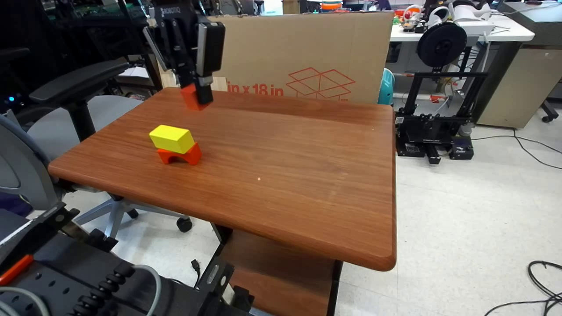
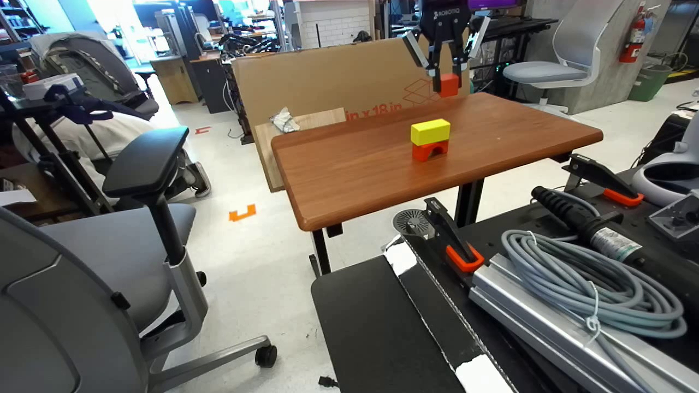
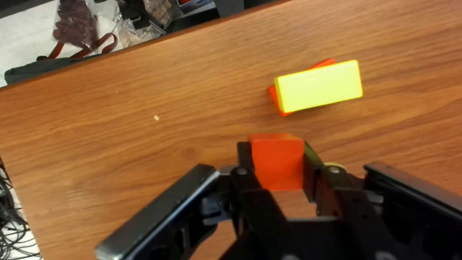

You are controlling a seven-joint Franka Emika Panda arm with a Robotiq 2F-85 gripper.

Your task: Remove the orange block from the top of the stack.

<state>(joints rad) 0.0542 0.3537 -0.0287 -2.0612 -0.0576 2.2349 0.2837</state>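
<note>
The orange block (image 1: 189,96), a plain red-orange cube, is held between the fingertips of my gripper (image 1: 196,93), up in the air. It also shows in an exterior view (image 2: 449,85) and between both fingers in the wrist view (image 3: 277,162). The stack stands on the table, apart from the gripper: a flat yellow block (image 1: 172,138) lies on an orange arch block (image 1: 193,154). Both also show in an exterior view, the yellow block (image 2: 431,132) over the arch (image 2: 421,152). In the wrist view the yellow block (image 3: 319,86) sits slightly skewed and mostly hides the arch (image 3: 274,96).
The brown wooden table (image 1: 285,166) bears the stack near one long edge. A tall cardboard box (image 1: 307,52) stands along the opposite edge. A grey office chair (image 1: 105,112) is beside the table. A black bench with cables and clamps (image 2: 590,284) stands on the stack's side.
</note>
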